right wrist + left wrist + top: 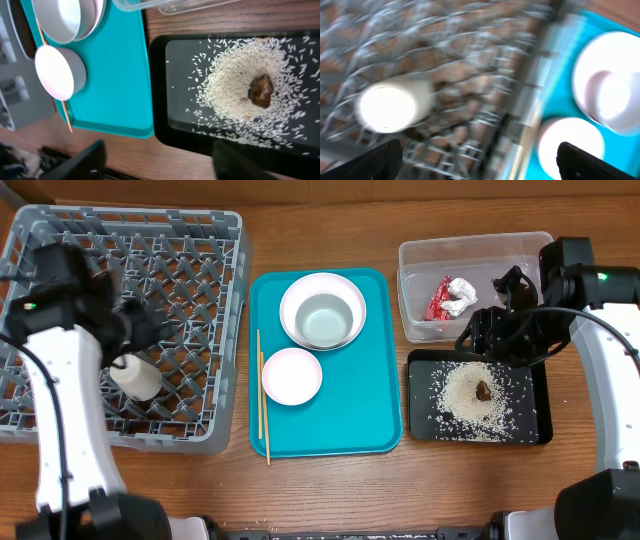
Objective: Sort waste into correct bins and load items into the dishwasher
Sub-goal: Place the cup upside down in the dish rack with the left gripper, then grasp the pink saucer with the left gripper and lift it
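A white cup [135, 376] [387, 103] lies on its side in the grey dishwasher rack [190, 250] [470, 60]. My left gripper [133, 322] [477, 165] hovers just beyond it, open and empty. The teal tray [370, 380] carries the white bowl [323, 310] [70, 17], the white plate [291, 375] [57, 72] and the chopsticks [263, 395] [54, 95]. In the clear tub [420, 255] lie the red wrapper [439, 300] and the paper wad [461, 292]. The black tray [420, 425] [160, 90] holds rice [465, 395] [225, 85] and a brown lump [483, 390] [261, 90]. My right gripper [498, 335] [162, 162] hangs open above the black tray's far edge.
Bare wooden tabletop [330, 490] runs along the front and between the containers. The left arm's white link [60, 410] crosses the rack's front left corner. The right arm [610, 370] comes in along the table's right edge.
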You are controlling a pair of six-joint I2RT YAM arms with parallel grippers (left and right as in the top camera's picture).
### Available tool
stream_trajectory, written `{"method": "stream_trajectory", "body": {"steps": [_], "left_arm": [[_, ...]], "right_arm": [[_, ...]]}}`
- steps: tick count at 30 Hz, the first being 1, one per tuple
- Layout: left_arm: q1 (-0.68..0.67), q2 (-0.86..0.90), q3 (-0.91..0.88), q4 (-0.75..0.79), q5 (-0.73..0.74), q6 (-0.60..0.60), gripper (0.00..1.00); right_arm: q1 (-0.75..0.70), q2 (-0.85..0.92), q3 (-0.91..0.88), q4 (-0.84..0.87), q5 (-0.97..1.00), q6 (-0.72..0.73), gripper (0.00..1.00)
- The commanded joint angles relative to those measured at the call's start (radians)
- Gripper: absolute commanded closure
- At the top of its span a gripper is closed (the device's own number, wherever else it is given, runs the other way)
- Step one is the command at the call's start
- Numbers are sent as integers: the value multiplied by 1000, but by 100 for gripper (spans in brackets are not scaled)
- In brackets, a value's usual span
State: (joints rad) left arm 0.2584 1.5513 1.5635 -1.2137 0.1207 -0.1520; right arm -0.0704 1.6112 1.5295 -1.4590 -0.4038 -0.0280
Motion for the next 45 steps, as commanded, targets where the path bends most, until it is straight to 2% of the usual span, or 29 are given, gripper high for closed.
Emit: {"method": "stream_trajectory", "body": {"steps": [1, 3, 9, 14, 17, 20, 22, 23, 25, 29, 32, 35, 41, 45], "left_arm": [[-175, -37, 19, -16, 29, 26, 0], [-271, -28, 11, -16, 29, 26, 0], [-528, 30, -10, -6, 40, 25, 0], [-690, 146, -11, -6, -22, 25, 1], [-742, 222, -11, -6, -24, 25, 1], [-777, 315, -11, -5, -24, 25, 9], [-787, 370, -11, -5, -24, 17, 10], [-790, 422, -11, -3, -19, 13, 19], [-790, 472, -11, -4, -13, 13, 27], [-790, 541, -11, -3, 13, 13, 56], [-790, 570, -11, -1, 31, 13, 71], [-790, 575, -10, -3, 30, 13, 96], [-790, 550, 7, -21, 29, -40, 96], [-785, 443, 26, -21, 32, -47, 96]], "right_arm": [[3, -19, 3, 5, -9, 1, 16], [3, -19, 3, 5, -21, 2, 0], [3, -19, 3, 5, -66, 1, 0], [3, -19, 3, 4, 32, 27, 0], [3, -19, 3, 2, 145, 108, 0], [3, -19, 3, -2, 211, 158, 0], [3, -19, 3, -2, 212, 159, 0], [3, -19, 3, -2, 212, 159, 1], [3, -18, 3, -2, 212, 159, 4], [3, -19, 3, -2, 212, 159, 6], [3, -19, 3, -3, 212, 159, 6], [3, -19, 3, -3, 212, 159, 6], [3, -19, 3, -6, 212, 159, 7], [3, -19, 3, -6, 212, 159, 7]]}}
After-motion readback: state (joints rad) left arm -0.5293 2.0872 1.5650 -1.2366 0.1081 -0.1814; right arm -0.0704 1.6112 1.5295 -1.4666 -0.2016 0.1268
